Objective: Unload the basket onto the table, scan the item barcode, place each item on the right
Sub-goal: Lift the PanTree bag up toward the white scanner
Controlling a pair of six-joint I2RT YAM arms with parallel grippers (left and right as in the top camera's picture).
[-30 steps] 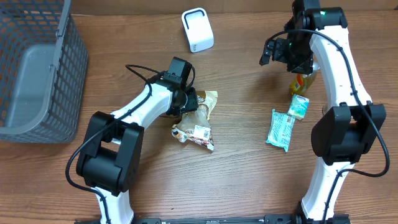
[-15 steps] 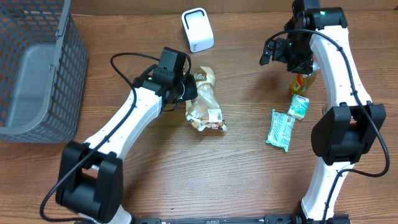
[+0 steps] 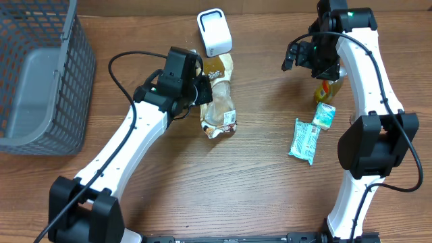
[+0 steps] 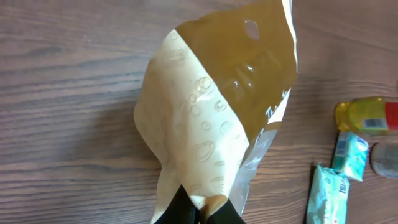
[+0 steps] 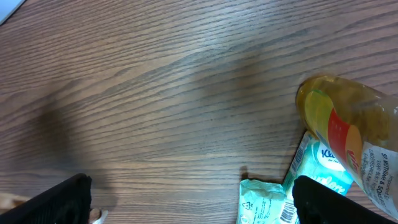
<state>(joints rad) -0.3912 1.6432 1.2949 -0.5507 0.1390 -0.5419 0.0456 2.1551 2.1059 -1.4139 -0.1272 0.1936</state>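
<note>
The item is a tan and brown snack bag (image 3: pixel 219 101) with a clear lower part and a white barcode label (image 3: pixel 229 118). My left gripper (image 3: pixel 201 91) is shut on the bag's edge. It holds the bag just below the white scanner box (image 3: pixel 214 32) at the back of the table. In the left wrist view the bag (image 4: pixel 211 112) fills the middle, pinched between the black fingers of my left gripper (image 4: pixel 198 214). My right gripper (image 5: pixel 193 198) hangs open over bare wood at the right, holding nothing.
A grey mesh basket (image 3: pixel 40 74) stands at the far left. A yellow bottle (image 3: pixel 327 89) lies at the right. Next to it are a small teal tissue pack (image 3: pixel 325 115) and a longer teal packet (image 3: pixel 305 140).
My left arm has lifted the bag nearly straight up off the table. Its jaws have closed tighter on the bag. The right arm has not moved.
</note>
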